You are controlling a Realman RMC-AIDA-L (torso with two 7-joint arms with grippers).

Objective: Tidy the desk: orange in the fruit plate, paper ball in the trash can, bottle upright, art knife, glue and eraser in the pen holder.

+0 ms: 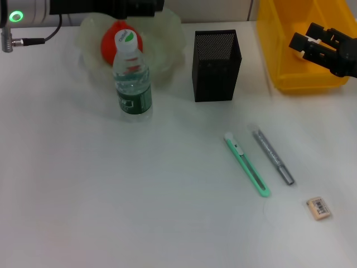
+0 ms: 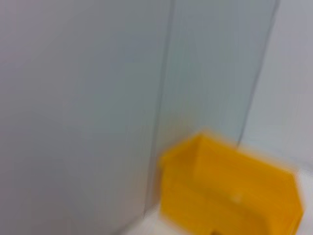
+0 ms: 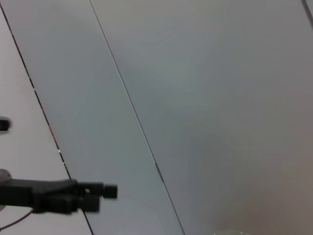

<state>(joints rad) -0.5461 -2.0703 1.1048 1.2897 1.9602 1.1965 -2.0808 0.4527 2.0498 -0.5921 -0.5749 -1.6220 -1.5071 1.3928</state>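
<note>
Eraser (image 1: 319, 207) sat nearest of all on the desk (image 1: 111, 212), down at four o'clock from the middle of the head view, black print up. Next out came the art knife (image 1: 247, 166) and the glue (image 1: 273, 157), lying side by side but apart, both slanted the same way, the glue at three o'clock of the knife. The eraser lay at about four o'clock from both sticks, clear of them.

Further out, the bottle (image 1: 133, 81) stood upright on its base, white cap on top, just in front of the fruit plate (image 1: 167, 42). The orange (image 1: 110, 39) rested inside that plate, partly hidden behind the bottle's cap. At three o'clock of the bottle stood the pen holder (image 1: 216, 65), mouth up, with no contents I could make out through the mesh.

Farthest right, the trash can (image 1: 279, 39) sat at the desk's far corner. The right gripper (image 1: 298, 46) hung over the can's front part, fingers pointing toward nine o'clock; how far apart they stood, I couldn't tell, and nothing showed in them. All three small items lay well apart from it, down toward six and seven o'clock. The left arm (image 1: 100, 5) sat at the far edge above the plate, its gripper out of sight. The paper ball could be picked out inside the can, partly hidden behind the right gripper's fingers.
</note>
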